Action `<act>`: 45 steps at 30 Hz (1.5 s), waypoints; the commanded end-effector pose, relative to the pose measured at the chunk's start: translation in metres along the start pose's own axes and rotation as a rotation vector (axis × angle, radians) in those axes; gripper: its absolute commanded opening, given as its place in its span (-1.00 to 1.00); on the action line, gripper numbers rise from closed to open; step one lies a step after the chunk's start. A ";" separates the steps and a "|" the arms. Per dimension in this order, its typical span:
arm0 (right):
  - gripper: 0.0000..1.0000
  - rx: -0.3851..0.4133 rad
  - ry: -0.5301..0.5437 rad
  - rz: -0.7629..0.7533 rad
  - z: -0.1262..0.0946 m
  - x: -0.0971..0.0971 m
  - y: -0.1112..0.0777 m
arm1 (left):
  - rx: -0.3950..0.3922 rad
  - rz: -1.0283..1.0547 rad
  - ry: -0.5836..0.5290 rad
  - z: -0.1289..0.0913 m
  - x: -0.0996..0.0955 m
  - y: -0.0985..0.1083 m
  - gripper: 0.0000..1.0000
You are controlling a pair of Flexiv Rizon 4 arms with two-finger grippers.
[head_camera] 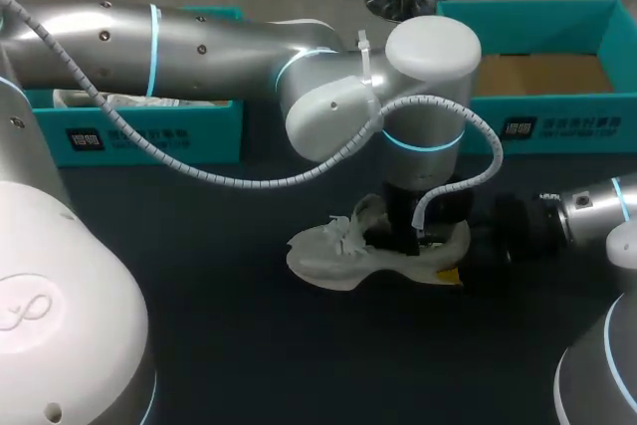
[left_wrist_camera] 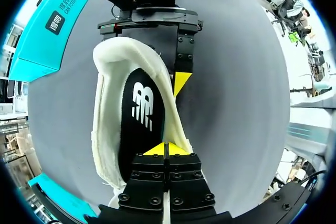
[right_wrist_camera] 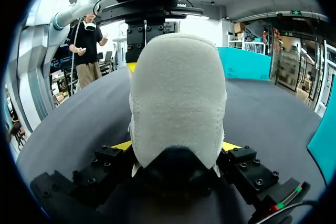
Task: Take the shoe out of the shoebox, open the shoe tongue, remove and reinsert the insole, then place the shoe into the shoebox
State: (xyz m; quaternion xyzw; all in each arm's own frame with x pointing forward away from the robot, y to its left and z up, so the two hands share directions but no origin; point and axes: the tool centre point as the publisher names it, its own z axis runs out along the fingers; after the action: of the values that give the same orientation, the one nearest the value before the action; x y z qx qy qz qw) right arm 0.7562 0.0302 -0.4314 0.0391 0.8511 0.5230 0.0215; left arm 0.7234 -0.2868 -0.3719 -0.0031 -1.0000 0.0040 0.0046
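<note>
A white shoe (head_camera: 343,251) lies on the dark table, toe to the left. My left arm comes in from the left, and its gripper (head_camera: 403,236) points down into the shoe's opening. In the left wrist view the left gripper (left_wrist_camera: 165,149) is shut, its tips meeting at the rim of the opening beside the black insole (left_wrist_camera: 137,124). Whether a thin edge is pinched I cannot tell. My right gripper (head_camera: 466,261) comes in low from the right. It holds the heel (right_wrist_camera: 176,98) between its wide-set yellow fingertips (right_wrist_camera: 123,146), one on each side.
An open teal shoebox (head_camera: 557,124) with a brown floor stands at the back right. A second teal box (head_camera: 139,134) holding white paper stands at the back left. The left arm's wrist hangs over the table's middle.
</note>
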 end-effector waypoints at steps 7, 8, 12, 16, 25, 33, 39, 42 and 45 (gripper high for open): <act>-1.00 0.002 -0.002 0.001 0.002 0.001 -0.001 | -0.016 0.031 -0.022 0.008 -0.001 -0.002 -0.45; -1.00 0.002 -0.002 0.001 0.002 0.001 -0.001 | -0.015 0.035 -0.026 0.008 -0.002 -0.002 -0.44; -1.00 0.002 -0.002 0.001 0.002 0.001 -0.001 | -0.009 0.045 -0.034 0.010 -0.005 -0.002 -0.44; -1.00 0.002 -0.002 0.001 0.002 0.001 -0.001 | 0.003 0.046 -0.031 0.015 -0.011 -0.001 -0.41; -1.00 0.002 -0.002 0.001 0.002 0.001 -0.001 | 0.018 0.055 -0.070 0.024 -0.022 -0.003 -0.40; -1.00 0.002 -0.002 0.001 0.002 0.001 -0.001 | 0.023 0.131 -0.108 0.056 -0.013 -0.003 -0.33; -1.00 0.002 -0.002 0.001 0.002 0.001 -0.001 | -0.006 0.150 -0.144 0.065 -0.016 -0.002 -1.00; -1.00 0.002 -0.002 0.001 0.002 0.001 -0.001 | -0.007 0.146 -0.144 0.064 -0.019 -0.002 -1.00; -1.00 0.002 -0.002 0.001 0.002 0.001 -0.001 | 0.000 0.129 -0.144 0.058 -0.021 0.000 -1.00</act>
State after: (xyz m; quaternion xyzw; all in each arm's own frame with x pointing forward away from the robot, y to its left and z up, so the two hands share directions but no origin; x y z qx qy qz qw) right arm 0.7558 0.0301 -0.4319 0.0391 0.8511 0.5231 0.0221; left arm 0.7407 -0.2868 -0.4098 -0.0694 -0.9953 0.0034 -0.0679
